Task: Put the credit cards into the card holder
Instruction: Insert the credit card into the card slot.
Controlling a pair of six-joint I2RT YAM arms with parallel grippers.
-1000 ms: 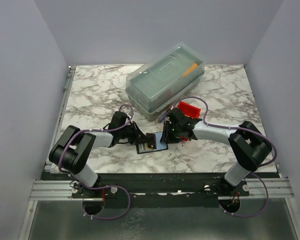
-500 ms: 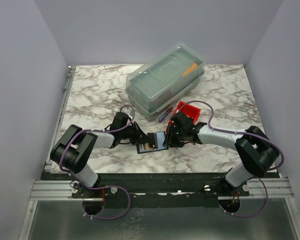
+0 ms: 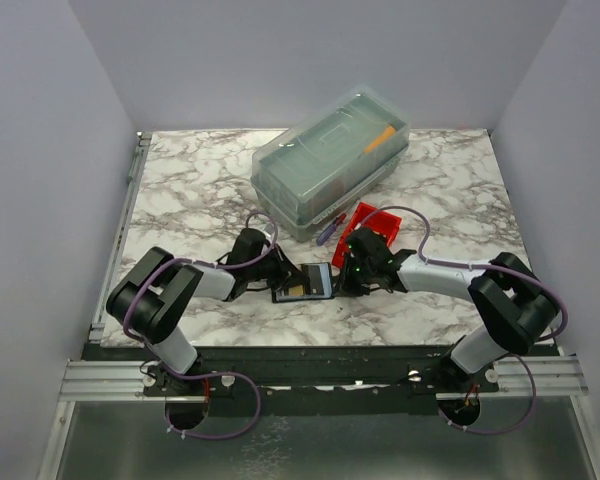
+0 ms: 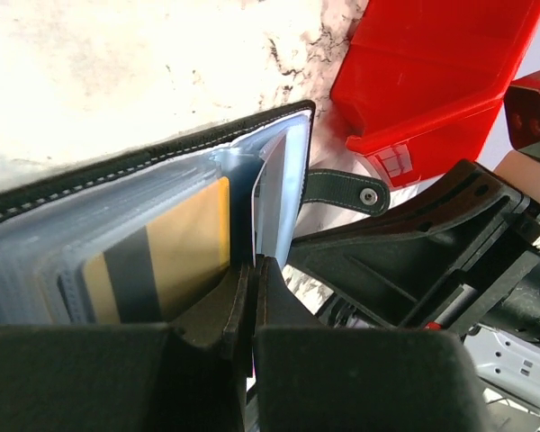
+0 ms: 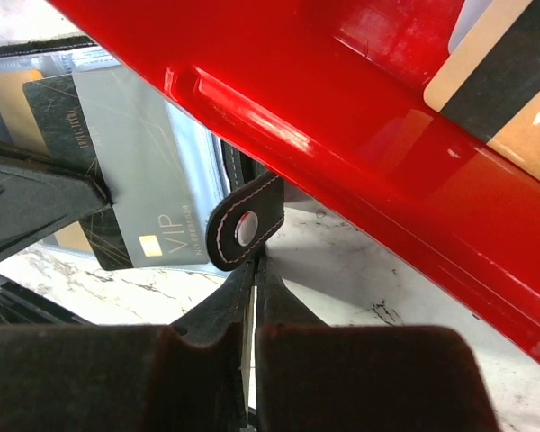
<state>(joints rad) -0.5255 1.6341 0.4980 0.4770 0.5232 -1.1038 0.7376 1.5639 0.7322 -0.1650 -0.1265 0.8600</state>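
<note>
Black holder [image 3: 318, 278] lies open mid-frame; your left gripper [image 4: 252, 270] pinches a grey card's edge, right gripper [image 5: 252, 270] pressed together just below its strap [image 5: 246, 227]

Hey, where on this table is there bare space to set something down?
Bare marble on the table: left rear, between its left edge and the clear lidded box; right side, between that box and the right edge. Crowded: front middle, where left gripper and right gripper meet at the card holder, red bin and pen just behind.
</note>
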